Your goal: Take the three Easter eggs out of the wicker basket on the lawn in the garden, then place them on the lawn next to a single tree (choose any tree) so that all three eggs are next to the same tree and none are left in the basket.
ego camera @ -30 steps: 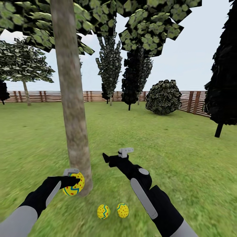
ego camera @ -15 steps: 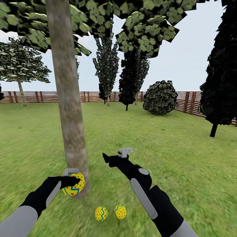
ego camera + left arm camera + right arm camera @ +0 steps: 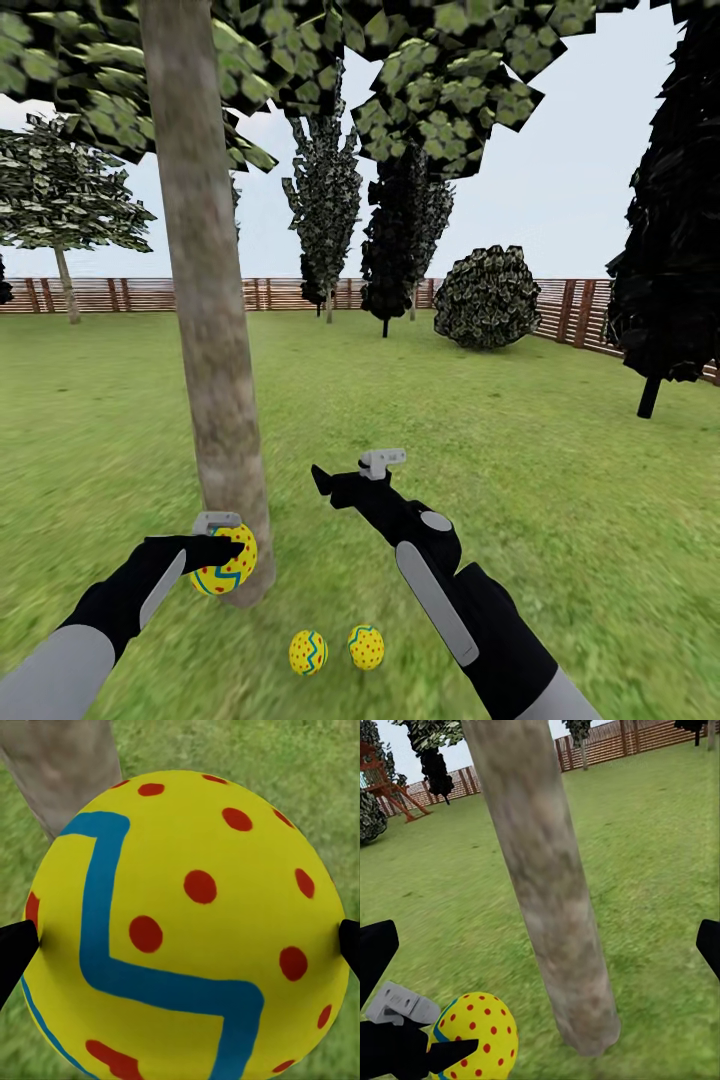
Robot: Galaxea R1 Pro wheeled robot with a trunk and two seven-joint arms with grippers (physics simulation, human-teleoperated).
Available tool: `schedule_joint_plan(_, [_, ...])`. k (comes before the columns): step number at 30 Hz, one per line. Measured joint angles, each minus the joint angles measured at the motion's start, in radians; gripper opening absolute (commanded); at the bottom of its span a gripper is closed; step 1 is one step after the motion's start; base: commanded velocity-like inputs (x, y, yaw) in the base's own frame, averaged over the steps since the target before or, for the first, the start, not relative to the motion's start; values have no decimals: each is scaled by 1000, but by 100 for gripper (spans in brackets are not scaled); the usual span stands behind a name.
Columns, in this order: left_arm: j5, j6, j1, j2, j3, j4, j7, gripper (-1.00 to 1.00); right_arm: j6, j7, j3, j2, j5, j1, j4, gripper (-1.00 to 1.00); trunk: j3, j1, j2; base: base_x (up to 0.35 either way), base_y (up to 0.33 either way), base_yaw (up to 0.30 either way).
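Flat, even daylight fills all 3 renders, with no glare and no cast shadows on the lawn (image 3: 560, 480). Grass texture smears soft toward the nearer edges; the tree (image 3: 215, 380) trunk looks blurry close up.

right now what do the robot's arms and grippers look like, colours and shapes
Both arms are matte black toward the wrist, turning light grey nearer the body. The right arm carries a long grey strip and a round grey cap. Each wrist holds a small pale grey block behind the left gripper and right gripper, whose fingers are slim, black and pointed.
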Motion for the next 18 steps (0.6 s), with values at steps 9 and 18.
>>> schedule_joint_plan(9, [0, 0, 0, 0, 0, 1, 0, -100, -1, 0, -1, 1, 0, 0, 7, 100, 29, -35, 63, 0, 0, -20])
schedule_joint_plan(18, [-1, 0, 0, -2, -2, 2, 0, -100, -1, 0, -2, 1, 0, 0, 7, 100, 41, -38, 70, 1, -15, -206])
